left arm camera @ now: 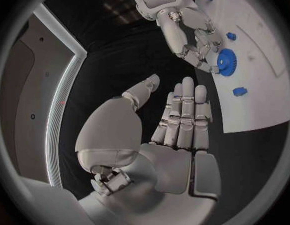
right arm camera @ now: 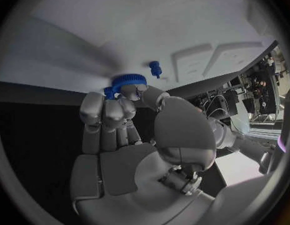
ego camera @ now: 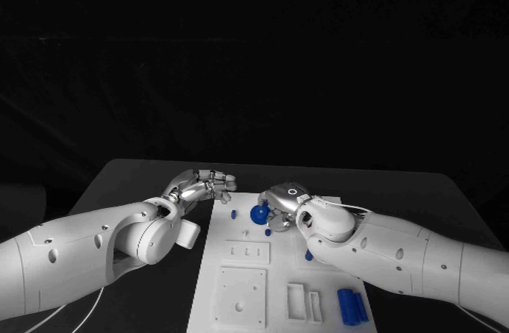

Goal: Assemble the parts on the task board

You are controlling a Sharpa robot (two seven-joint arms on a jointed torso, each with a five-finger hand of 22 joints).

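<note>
Right hand (ego camera: 285, 201) bends down over the far end of the task board (ego camera: 242, 285), its fingers closed around a blue gear (ego camera: 258, 215). The right wrist view shows the fingertips (right arm camera: 123, 101) pressed against the toothed rim of the gear (right arm camera: 127, 80), which sits at the board's surface; whether it is lifted clear or resting on the board I cannot tell. Just beside the gear a small blue peg (right arm camera: 155, 68) stands on the white plate, apart from the fingers.

Left hand (ego camera: 201, 185) hovers over the black table (ego camera: 127, 178) just off the board's far left corner, holding nothing. In the left wrist view its fingers (left arm camera: 185, 115) lie straight and close together with the thumb held off to one side, over dark table just beside the board's edge (left arm camera: 245, 127). That same view shows the right hand (left arm camera: 195, 40) on the gear (left arm camera: 225, 62), with small blue pegs (left arm camera: 239, 91) on the plate either side of it.

Toward the near end of the board lie raised white blocks and recessed plates, and two blue cylinders (ego camera: 352, 306) rest side by side near its right edge. Another small blue part (ego camera: 309, 256) peeks out beside the right forearm, which crosses the board's right side. Dark table lies open on the board's left and beyond its far edge.
</note>
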